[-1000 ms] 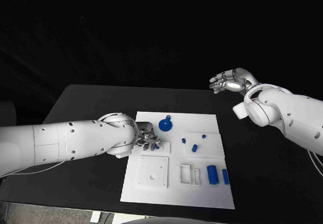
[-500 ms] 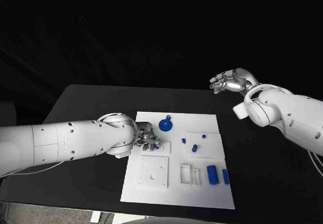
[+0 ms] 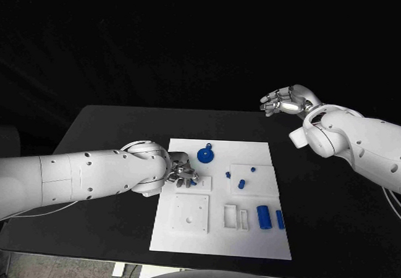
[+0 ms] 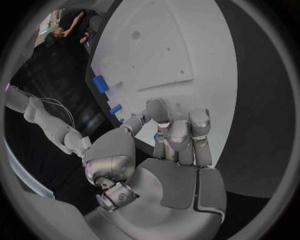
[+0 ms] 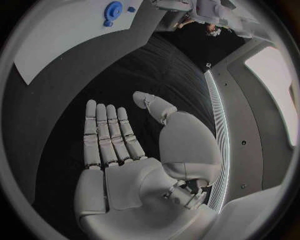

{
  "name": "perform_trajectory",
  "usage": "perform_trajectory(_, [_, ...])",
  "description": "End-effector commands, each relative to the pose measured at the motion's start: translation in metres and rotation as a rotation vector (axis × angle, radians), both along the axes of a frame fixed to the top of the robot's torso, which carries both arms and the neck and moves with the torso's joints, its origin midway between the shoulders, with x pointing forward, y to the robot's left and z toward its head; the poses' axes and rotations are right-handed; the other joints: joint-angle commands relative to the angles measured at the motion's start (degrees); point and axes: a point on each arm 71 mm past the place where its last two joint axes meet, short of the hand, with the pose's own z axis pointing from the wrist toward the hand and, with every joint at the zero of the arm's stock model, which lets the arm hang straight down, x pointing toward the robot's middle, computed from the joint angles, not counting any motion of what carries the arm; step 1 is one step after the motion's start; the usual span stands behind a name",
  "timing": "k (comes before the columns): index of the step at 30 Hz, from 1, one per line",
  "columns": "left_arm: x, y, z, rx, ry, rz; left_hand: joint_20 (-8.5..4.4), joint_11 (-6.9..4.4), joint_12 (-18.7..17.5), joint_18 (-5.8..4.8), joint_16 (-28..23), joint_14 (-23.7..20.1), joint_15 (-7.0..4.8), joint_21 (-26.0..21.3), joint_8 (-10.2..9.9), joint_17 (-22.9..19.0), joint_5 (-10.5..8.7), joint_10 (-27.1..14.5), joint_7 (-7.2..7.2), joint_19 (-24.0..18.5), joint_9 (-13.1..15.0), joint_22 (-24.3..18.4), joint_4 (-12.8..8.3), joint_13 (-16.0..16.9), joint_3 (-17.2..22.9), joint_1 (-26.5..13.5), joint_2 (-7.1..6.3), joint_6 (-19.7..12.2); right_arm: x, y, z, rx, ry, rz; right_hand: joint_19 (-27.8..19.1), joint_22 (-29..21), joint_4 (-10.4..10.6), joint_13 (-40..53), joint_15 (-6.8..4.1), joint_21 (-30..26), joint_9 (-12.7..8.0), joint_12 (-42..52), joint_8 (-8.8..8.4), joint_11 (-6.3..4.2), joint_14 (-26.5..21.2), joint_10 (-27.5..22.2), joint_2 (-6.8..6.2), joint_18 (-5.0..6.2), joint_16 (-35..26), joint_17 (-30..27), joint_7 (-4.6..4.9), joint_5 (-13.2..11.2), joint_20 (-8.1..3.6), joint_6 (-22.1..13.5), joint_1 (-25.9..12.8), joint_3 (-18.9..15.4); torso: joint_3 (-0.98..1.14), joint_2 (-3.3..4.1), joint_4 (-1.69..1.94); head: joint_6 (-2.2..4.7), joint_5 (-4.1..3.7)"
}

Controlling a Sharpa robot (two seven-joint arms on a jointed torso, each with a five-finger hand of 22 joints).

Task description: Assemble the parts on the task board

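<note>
Nothing has moved over the last second: the black table [image 3: 110, 172], the task board [image 3: 250, 240] at its middle and both arms sit as they were. The left hand [image 3: 183, 174] stays low over the board's left side, fingers [image 4: 178, 140] curled down around a small blue part [image 3: 193, 182]; whether they actually clamp it I cannot tell. The right hand [image 3: 287, 101] remains raised beyond the board's far right corner, fingers apart, empty. The round blue part [image 3: 205, 155], the cylinders [image 3: 263, 216] and the pegs [image 3: 240, 183] lie untouched, so the assembly looks stalled in a fine seating or grasping step.
</note>
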Motion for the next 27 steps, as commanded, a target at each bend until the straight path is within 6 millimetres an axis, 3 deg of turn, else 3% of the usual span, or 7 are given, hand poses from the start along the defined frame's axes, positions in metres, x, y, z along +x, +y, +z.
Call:
perform_trajectory(1, [-0.0021,-0.0007,-0.0018,0.014,0.014,-0.020,-4.59,-0.13,0.29,1.67,0.35,0.10,-0.43,0.32,-0.25,-0.07,0.50,-0.52,-2.69,0.02,0.09,-0.08,-1.69,-0.07,1.28,3.33,3.12,6.49,-0.0004,0.0012,0.0003,0.001,-0.004,0.016,0.06,0.09,-0.14,-0.09,0.03,-0.26,-0.06,0.39,0.26,0.11,-0.56,-0.32,0.36,1.02,0.38,-0.08,-0.08,0.31,0.30,-0.46,-0.37,-0.20,-0.03,0.00,-0.02,-0.09,0.02])
perform_trajectory(11, [-0.0019,-0.0032,-0.0023,0.001,0.026,-0.020,-4.44,-0.05,0.27,1.50,0.31,0.04,-0.34,0.27,-0.42,-0.18,0.55,-0.56,-2.65,-0.03,0.12,-0.20,-1.17,-0.17,0.65,2.46,3.35,6.54,-0.0005,0.0010,0.0003,0.001,-0.004,0.016,0.05,0.12,-0.14,-0.19,0.04,-0.28,-0.10,0.45,0.27,0.11,-0.58,-0.34,0.36,1.05,0.45,-0.18,-0.08,0.32,0.32,-0.46,-0.39,-0.22,-0.03,0.02,0.00,-0.02,-0.05])
perform_trajectory(15, [-0.0019,-0.0041,-0.0028,0.001,0.033,-0.021,-4.47,-0.06,0.27,1.51,0.30,0.02,-0.34,0.20,-0.58,-0.28,-1.84,-0.57,-2.67,-0.09,0.18,-0.32,-0.23,-0.28,0.31,1.62,3.00,6.58,-0.0005,0.0012,0.0003,0.001,-0.004,0.016,0.05,0.13,-0.15,-0.22,0.04,-0.29,-0.11,0.48,0.27,0.12,-0.59,-0.34,0.36,1.06,0.48,-0.21,-0.08,0.32,0.32,-0.46,-0.38,-0.22,-0.02,-0.02,0.00,-0.08,-0.06])
perform_trajectory(17, [-0.0020,-0.0045,-0.0030,0.001,0.036,-0.022,-4.49,-0.07,0.27,1.53,0.31,0.00,-0.35,0.17,-0.65,-0.32,-3.92,-0.57,-2.68,-0.12,0.22,-0.38,0.50,-0.33,0.14,1.18,2.64,6.61,-0.0005,0.0012,0.0003,0.001,-0.004,0.016,0.05,0.14,-0.15,-0.23,0.04,-0.29,-0.12,0.48,0.27,0.12,-0.60,-0.35,0.36,1.06,0.49,-0.22,-0.08,0.32,0.32,-0.46,-0.38,-0.22,-0.01,0.00,0.00,-0.08,-0.08])
perform_trajectory(21, [-0.0020,-0.0050,-0.0030,0.000,0.038,-0.022,-4.56,-0.10,0.32,1.61,0.38,-0.01,-0.38,0.18,-0.78,-0.37,-7.27,-0.57,-2.71,-0.20,0.31,-0.42,1.73,-0.40,-0.06,0.63,1.21,6.64,-0.0006,0.0012,0.0004,0.001,-0.004,0.016,0.05,0.15,-0.15,-0.25,0.04,-0.30,-0.13,0.50,0.27,0.12,-0.60,-0.35,0.36,1.06,0.50,-0.24,-0.08,0.32,0.33,-0.47,-0.38,-0.22,0.00,0.00,-0.02,-0.12,-0.13])
perform_trajectory(23, [-0.0018,-0.0051,-0.0030,0.000,0.037,-0.020,-4.62,-0.13,0.33,1.69,0.38,-0.03,-0.41,0.17,-0.85,-0.41,-10.17,-0.58,-2.73,-0.23,0.37,-0.47,2.76,-0.45,-0.33,0.21,-0.15,6.66,-0.0005,0.0010,0.0004,0.001,-0.004,0.016,0.05,0.15,-0.15,-0.27,0.04,-0.30,-0.14,0.51,0.27,0.12,-0.61,-0.36,0.36,1.07,0.51,-0.26,-0.08,0.33,0.33,-0.47,-0.38,-0.22,0.01,0.01,-0.02,-0.09,-0.09])
perform_trajectory(27, [-0.0016,-0.0052,-0.0031,0.000,0.038,-0.020,-4.65,-0.15,0.36,1.76,0.39,-0.06,-0.44,0.16,-0.92,-0.45,-11.65,-0.60,-2.74,-0.30,0.44,-0.50,3.62,-0.50,-0.63,-0.21,-1.24,6.66,-0.0005,0.0014,0.0003,0.001,-0.004,0.016,0.04,0.16,-0.16,-0.30,0.04,-0.31,-0.15,0.53,0.28,0.12,-0.62,-0.37,0.34,1.07,0.53,-0.29,-0.07,0.33,0.34,-0.48,-0.38,-0.23,0.00,0.00,0.02,-0.05,-0.15])
